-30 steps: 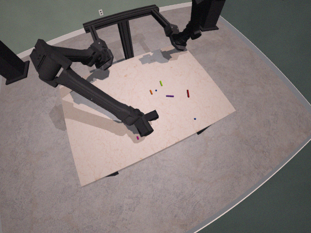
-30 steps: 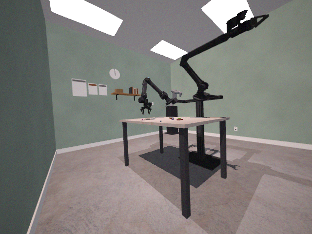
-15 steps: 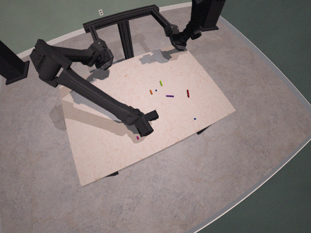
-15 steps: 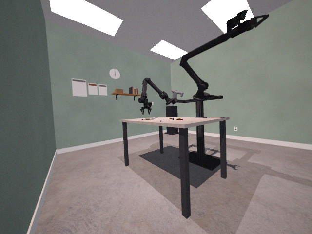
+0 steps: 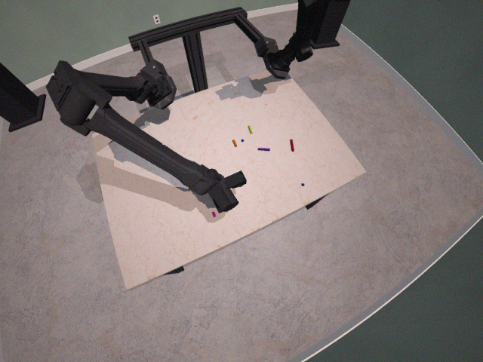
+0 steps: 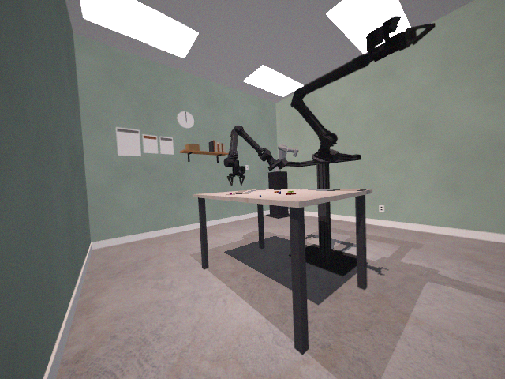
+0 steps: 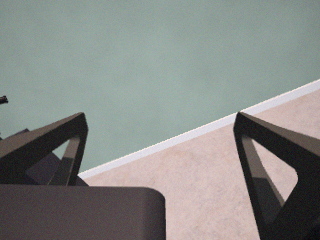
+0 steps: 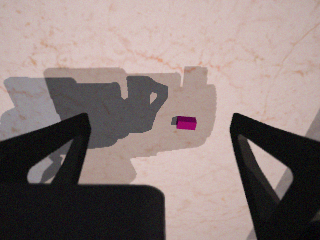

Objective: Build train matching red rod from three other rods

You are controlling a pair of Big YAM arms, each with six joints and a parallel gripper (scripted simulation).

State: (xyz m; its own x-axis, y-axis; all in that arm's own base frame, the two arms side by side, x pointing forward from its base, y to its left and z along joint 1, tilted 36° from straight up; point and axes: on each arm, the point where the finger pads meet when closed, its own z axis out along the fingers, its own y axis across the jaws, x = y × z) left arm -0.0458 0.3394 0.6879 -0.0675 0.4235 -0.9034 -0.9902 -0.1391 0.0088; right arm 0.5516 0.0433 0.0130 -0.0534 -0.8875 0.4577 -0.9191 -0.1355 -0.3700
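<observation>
Watch the R arm: the right gripper (image 6: 235, 184) (image 8: 160, 121) hangs above the bench (image 5: 155, 253) (image 6: 299, 203) (image 8: 280, 45), fingers wide open, nothing in them. The magenta rod (image 5: 213, 214) (image 6: 230, 193) (image 8: 186, 123) lies below, right of centre in your R wrist view; come straight down w/o centring and one finger may clip it or roll it off line. It's tiny, so too high = a miss, too low = fingers on the bench.

Orange rod (image 5: 235, 143) (image 6: 275, 191) and near blue rod (image 5: 242, 140) sit close together, mid-frame up top; open fingers could knock one while grabbing the other. Lime rod (image 5: 250, 129) (image 6: 290, 191) and purple rod (image 5: 263, 148) (image 6: 279, 193) crowd that approach. Far blue rod (image 5: 303, 184) (image 6: 259, 196) is lower right, red rod (image 5: 291, 145) (image 6: 290, 193) above it. L arm's clear: left gripper (image 6: 432, 27) (image 7: 160, 114) open, empty, upper right in ext. view.
</observation>
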